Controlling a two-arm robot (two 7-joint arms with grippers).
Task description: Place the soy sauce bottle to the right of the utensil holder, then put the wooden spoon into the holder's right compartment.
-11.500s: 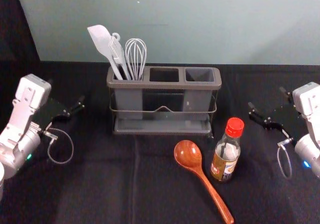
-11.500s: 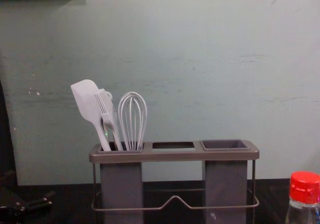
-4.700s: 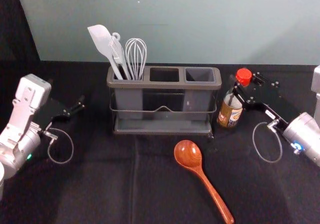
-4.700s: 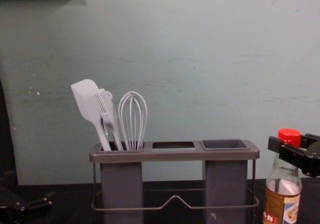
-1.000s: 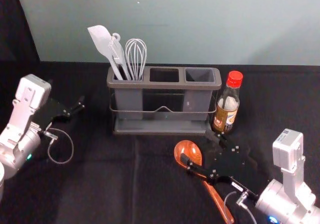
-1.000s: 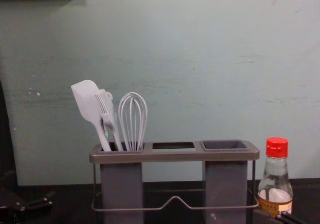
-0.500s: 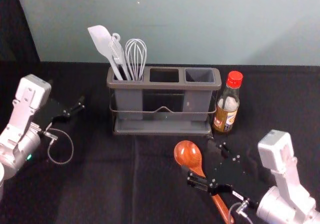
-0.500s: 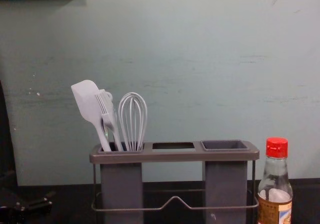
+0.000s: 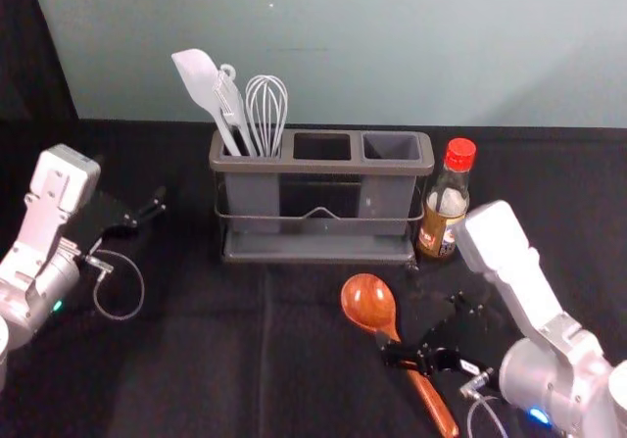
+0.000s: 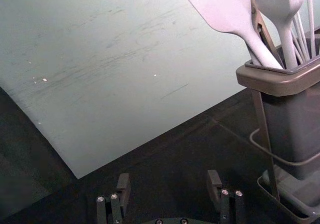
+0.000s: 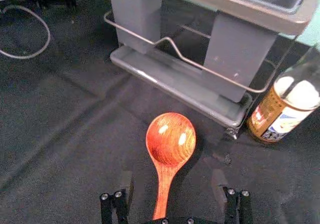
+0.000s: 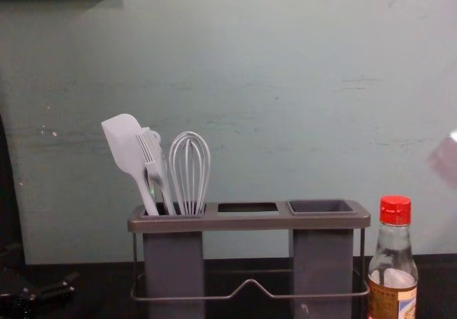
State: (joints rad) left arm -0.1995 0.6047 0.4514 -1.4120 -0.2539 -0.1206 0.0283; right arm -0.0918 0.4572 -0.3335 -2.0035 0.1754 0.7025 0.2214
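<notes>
Low and right of centre in the head view, the right claw point(image 9: 421, 322) is at the red-brown wooden spoon point(image 9: 369, 302), much nearer to it than the left claw point(image 10: 171, 184), which is parked with its fingers apart at the left of the head view. The spoon lies on the black-covered worktop point(image 9: 196, 360), bowl towards the grey utensil holder point(image 9: 320, 169), handle slanting down to the lower right. From the right wrist, the bowl is ahead of the fingertips and the shaft runs back between them, roughly along the claw's reach. Those fingers stand wide apart, holding nothing; whether they are low enough to pinch I cannot tell.

The red-capped glass soy sauce bottle point(image 9: 446, 208) stands upright just right of the holder, so that part looks done. Closing across the shaft seems next, then a lift and a turn towards the empty right compartment point(image 9: 392, 147). A thin, smooth shaft could swivel if gripped off balance.
</notes>
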